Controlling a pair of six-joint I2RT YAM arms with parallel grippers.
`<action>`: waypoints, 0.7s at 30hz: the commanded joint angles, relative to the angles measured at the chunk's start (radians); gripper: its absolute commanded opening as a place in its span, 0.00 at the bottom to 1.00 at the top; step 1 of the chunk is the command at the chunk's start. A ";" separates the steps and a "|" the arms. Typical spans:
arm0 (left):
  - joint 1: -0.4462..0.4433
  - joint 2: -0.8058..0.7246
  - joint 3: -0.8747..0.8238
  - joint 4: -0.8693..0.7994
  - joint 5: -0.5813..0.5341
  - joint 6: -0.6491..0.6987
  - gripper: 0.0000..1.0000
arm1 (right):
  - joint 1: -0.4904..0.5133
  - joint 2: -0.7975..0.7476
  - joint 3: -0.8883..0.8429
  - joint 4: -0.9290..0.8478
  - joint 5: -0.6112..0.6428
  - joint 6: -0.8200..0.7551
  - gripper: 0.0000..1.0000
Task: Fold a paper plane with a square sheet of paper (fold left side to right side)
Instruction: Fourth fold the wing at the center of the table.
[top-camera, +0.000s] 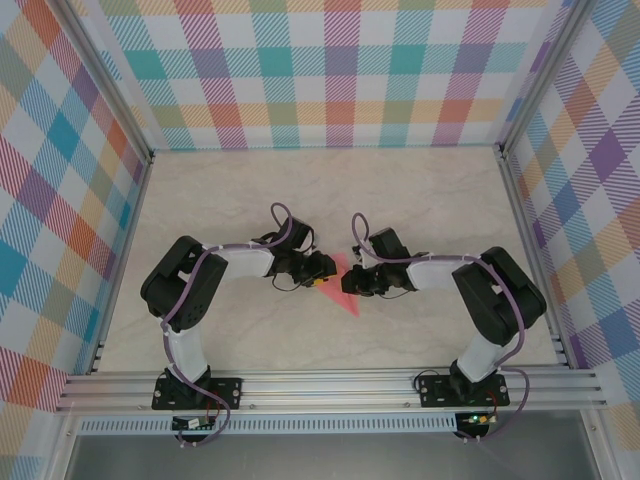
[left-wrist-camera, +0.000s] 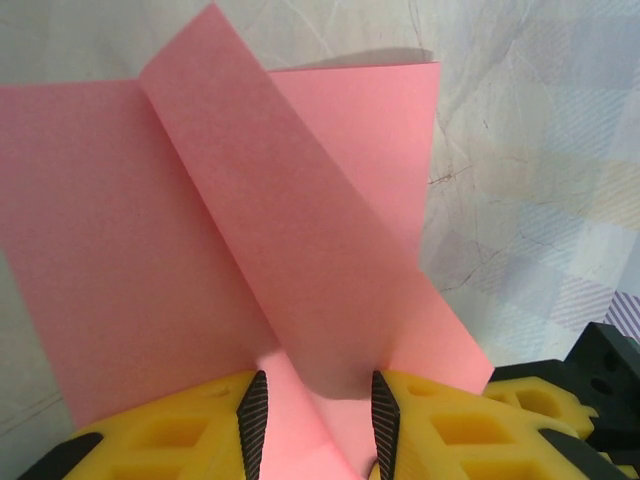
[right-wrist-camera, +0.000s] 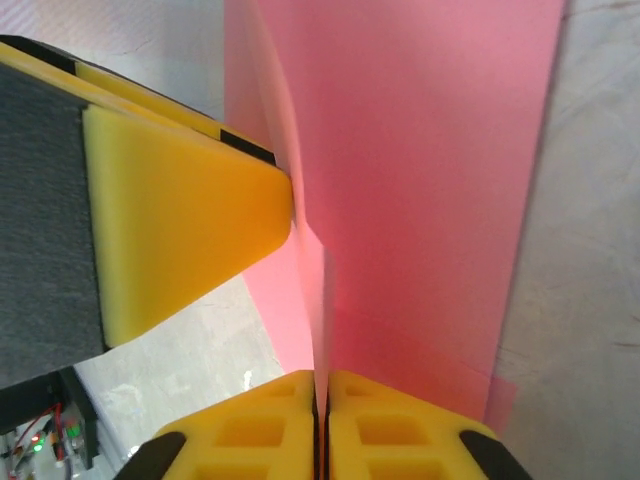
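Right claw (right-wrist-camera: 322, 395) is pinching shut on the pink sheet (right-wrist-camera: 430, 180), its two yellow fingers pressing together with a raised edge of the thin paper running into the seam between them. Left claw (left-wrist-camera: 320, 420) is standing with its jaws apart, a folded band of the same paper passing between its fingers; whether it is bearing down on the paper I cannot tell, though in the right wrist view one of its fingers (right-wrist-camera: 190, 220) is touching the upright fold from the side. From above, the sheet is lying at the middle of the table (top-camera: 430, 200), directly between the two claws, showing as a narrow pink wedge pointing toward the near edge. Judging by that, the folding is looking partly done: the paper is no longer reading as a flat square, a long diagonal flap is lying across it, and a crease is standing up where the right claw is holding. What seems left is pressing that crease flat and forming the remaining folds, since nothing is yet lying as a finished slim dart. Counting: one sheet of paper, two arms, two claws, and two fingers on each.
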 joint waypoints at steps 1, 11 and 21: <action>-0.015 -0.007 0.002 -0.047 -0.020 0.022 0.36 | -0.004 0.027 0.027 0.038 -0.072 0.000 0.06; -0.015 -0.008 0.000 -0.051 -0.024 0.023 0.36 | -0.023 0.033 0.023 0.031 -0.087 -0.017 0.05; -0.015 -0.009 0.000 -0.054 -0.029 0.024 0.36 | -0.060 0.036 0.001 0.039 -0.112 -0.022 0.06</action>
